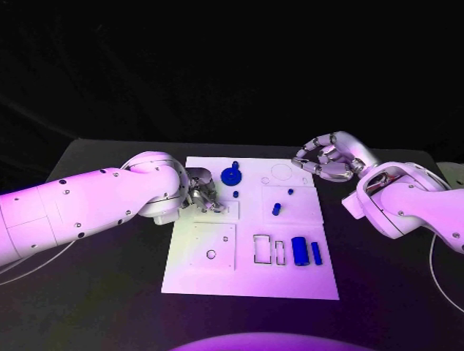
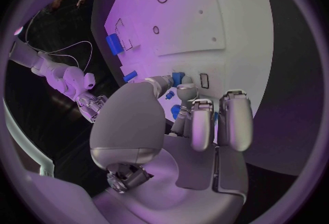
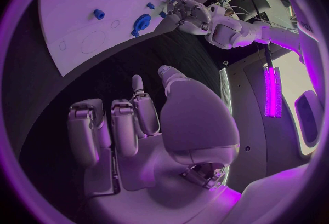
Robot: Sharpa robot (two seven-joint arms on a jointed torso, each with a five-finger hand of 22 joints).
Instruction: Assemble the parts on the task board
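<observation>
Task board (image 1: 200,274): white plate, centred on black table (image 1: 105,292). Left hand (image 1: 201,191): over board's left edge, fingers curled down near a small blue peg (image 1: 236,194); grip on anything cannot be determined. Blue round part (image 1: 231,175): on board just beyond left hand, toward far edge. Second small blue piece (image 1: 277,209): on board's middle, right of left hand. Two blue cylinders (image 1: 306,251): lying side by side near board's near right corner, beside rectangular cut-outs. Right hand (image 1: 325,160): off board's far right corner, above table, fingers curled inward, holding nothing.
</observation>
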